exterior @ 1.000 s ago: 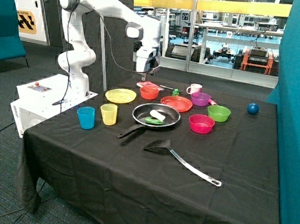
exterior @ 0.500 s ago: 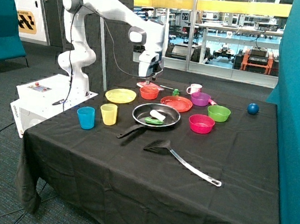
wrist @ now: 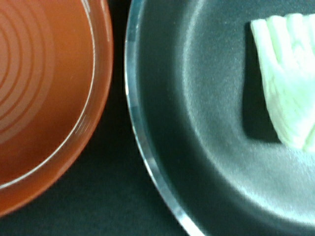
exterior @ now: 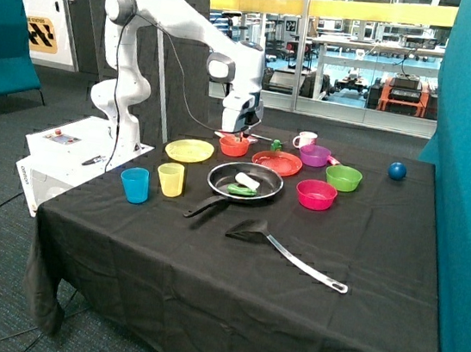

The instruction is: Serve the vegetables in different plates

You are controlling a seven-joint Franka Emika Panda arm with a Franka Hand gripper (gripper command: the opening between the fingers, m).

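Near the table's middle, vegetables: the white chunk (exterior: 248, 180) and the green pod (exterior: 240, 191) both lie inside the black frying pan (exterior: 267, 187), the pod just on the front-edge side of the chunk; neither is on a plate.
White chunk up close: in the wrist view it (wrist: 289, 73) rests on the pan's dark floor (wrist: 206, 123), clear of the rim.
Red-orange plate: it (exterior: 277, 162) sits just behind the pan toward the back edge; the wrist view shows its ribbed surface (wrist: 44, 88) close beside the pan rim, apart from it by a strip of black cloth.
Yellow plate: it (exterior: 189, 149) lies near the robot-side edge, beside the pan, with nothing on it.
Gripper: it (exterior: 240, 130) hangs above the small orange bowl (exterior: 233, 146) behind the pan; I cannot tell how it stands or whether it holds anything.
Bowls toward the back corner: purple (exterior: 315, 155), green (exterior: 343, 177), pink (exterior: 316, 193).
Cups: blue (exterior: 134, 184) and yellow (exterior: 170, 179) near the robot-side edge.
Spatula: it (exterior: 282, 250) lies toward the front edge.
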